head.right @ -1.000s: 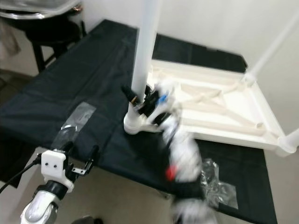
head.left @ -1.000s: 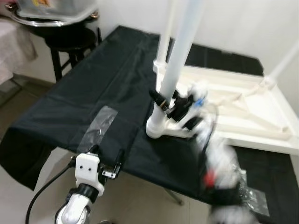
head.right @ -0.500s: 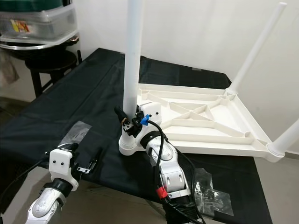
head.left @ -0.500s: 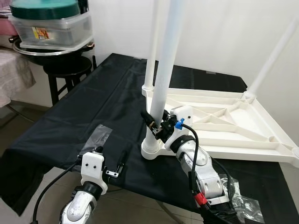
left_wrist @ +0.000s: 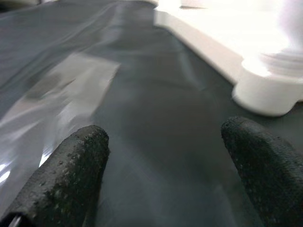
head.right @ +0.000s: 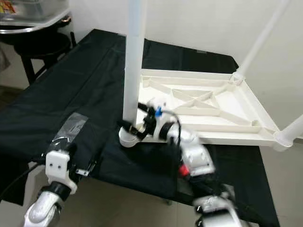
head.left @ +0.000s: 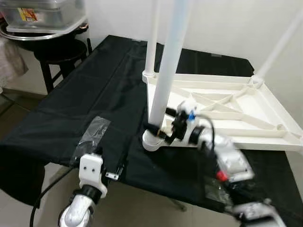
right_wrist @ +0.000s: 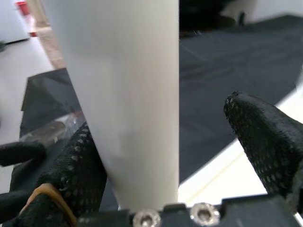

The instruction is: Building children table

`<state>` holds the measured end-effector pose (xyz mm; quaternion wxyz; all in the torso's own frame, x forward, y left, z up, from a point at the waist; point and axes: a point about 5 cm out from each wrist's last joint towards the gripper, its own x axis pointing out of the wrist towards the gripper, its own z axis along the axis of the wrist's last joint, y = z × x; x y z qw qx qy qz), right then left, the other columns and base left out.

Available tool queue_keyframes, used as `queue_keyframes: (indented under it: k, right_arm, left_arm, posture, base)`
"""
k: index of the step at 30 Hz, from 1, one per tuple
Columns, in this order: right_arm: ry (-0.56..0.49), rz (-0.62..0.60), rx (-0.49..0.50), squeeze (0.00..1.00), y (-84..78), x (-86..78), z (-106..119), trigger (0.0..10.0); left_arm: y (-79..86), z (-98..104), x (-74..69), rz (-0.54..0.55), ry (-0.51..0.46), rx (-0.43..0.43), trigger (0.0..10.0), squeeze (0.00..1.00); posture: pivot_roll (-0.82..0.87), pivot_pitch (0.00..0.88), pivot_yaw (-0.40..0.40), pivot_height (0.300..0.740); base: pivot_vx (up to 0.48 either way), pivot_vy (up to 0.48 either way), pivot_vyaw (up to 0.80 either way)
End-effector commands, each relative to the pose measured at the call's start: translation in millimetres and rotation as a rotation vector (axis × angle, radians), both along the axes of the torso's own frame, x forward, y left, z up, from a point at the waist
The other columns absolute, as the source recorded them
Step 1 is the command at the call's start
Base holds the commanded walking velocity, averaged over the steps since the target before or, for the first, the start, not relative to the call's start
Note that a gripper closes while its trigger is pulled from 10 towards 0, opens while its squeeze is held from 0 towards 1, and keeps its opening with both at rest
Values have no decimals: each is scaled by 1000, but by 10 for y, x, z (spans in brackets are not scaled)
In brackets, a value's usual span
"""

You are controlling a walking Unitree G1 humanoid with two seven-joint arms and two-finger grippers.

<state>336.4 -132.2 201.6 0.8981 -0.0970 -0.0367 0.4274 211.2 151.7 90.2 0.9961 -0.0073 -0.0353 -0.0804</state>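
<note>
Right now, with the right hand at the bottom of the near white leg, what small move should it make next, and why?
Probably close the right hand on the near leg. In the wrist view the leg stands between its two fingers, touching one while a gap remains beside the other, so it is not gripped yet. The leg already stands upright in the corner socket of the upturned table top, so gripping should come before any turning or pressing.
</note>
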Motion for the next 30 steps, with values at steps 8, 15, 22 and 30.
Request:
queue_keyframes:
  k: [8, 15, 22, 30]
  right_arm:
    - [13, 182, -33, 0, -160, 67, 259, 10000]
    - [-20, 234, -13, 0, -261, 228, 543, 0]
    - [6, 282, 20, 0, -238, 209, 496, 0]
    - [10, 258, 67, 0, -242, 215, 418, 0]
  left_arm:
    - [-14, 30, -96, -6, 5, 18, 10000, 0]
    - [-15, 47, -158, -2, 14, 16, 10000, 0]
    - [-26, 58, -152, 1, 14, 14, 10000, 0]
    - [-32, 53, -87, 0, 14, 14, 10000, 0]
  posture:
    - [92, 159, -90, 740]
    - [105, 177, -97, 740]
    - [101, 175, -101, 740]
    - [87, 149, -101, 740]
  base:
    - [0, 0, 0]
    - [0, 0, 0]
    - [0, 0, 0]
    - [0, 0, 0]
